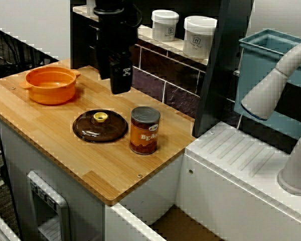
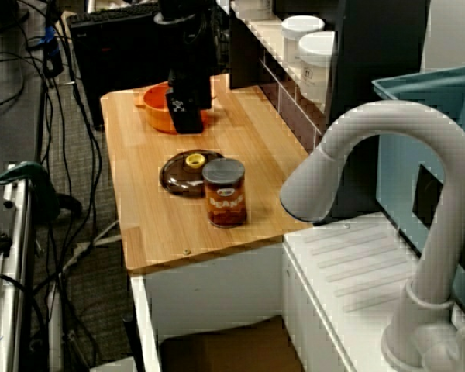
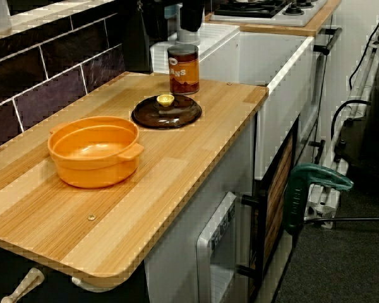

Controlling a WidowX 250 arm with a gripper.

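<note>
Brown pot lid, flat on the bench below the gripper, whose opening cannot be told, is judged rigid, slick and breakable, best taken by its yellow knob.

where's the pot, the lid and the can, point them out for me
pot (image 1: 50,84): front view, on its orange inside
lid (image 1: 100,128): front view, on the brown dome below the knob
can (image 1: 144,134): front view, on the label
</note>
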